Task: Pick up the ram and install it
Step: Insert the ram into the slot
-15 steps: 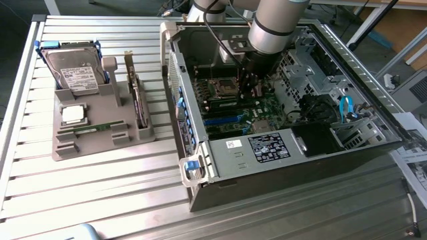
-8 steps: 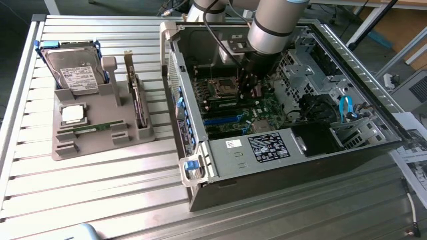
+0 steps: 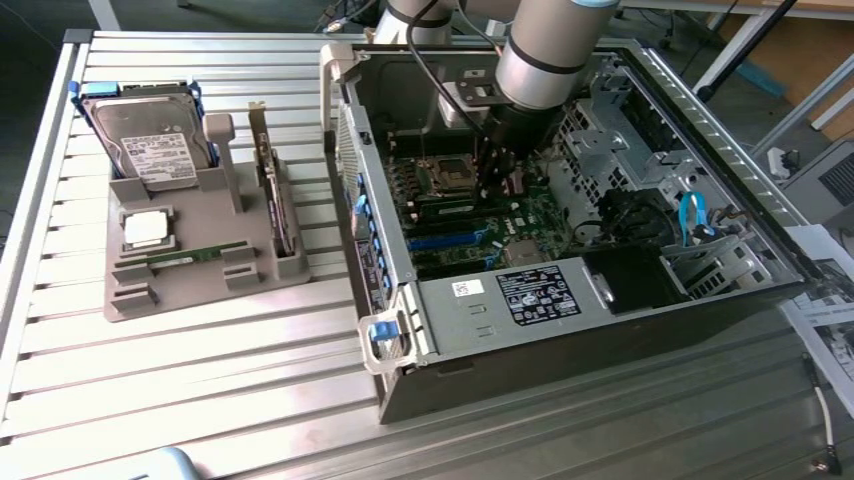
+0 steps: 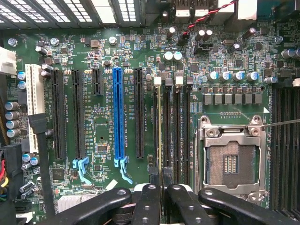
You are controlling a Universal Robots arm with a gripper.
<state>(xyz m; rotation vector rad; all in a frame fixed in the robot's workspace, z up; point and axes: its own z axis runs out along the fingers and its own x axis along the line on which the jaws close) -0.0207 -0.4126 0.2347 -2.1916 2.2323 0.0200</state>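
One light, stiff but fragile strip, the ram (image 4: 159,126) stands edge-on along a slot just beside the processor socket (image 4: 229,161), and we judge our hand (image 4: 159,177), clamped on its long free edge, holds it best there, clear of the contacts.

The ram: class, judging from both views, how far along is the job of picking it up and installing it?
Done: the ram is picked up and inside the open computer case. In hand: the jaws are shut on it, holding it edge-on in line with the memory slots beside the empty processor socket. Left: full seating cannot be confirmed, and the jaws have not yet let go.
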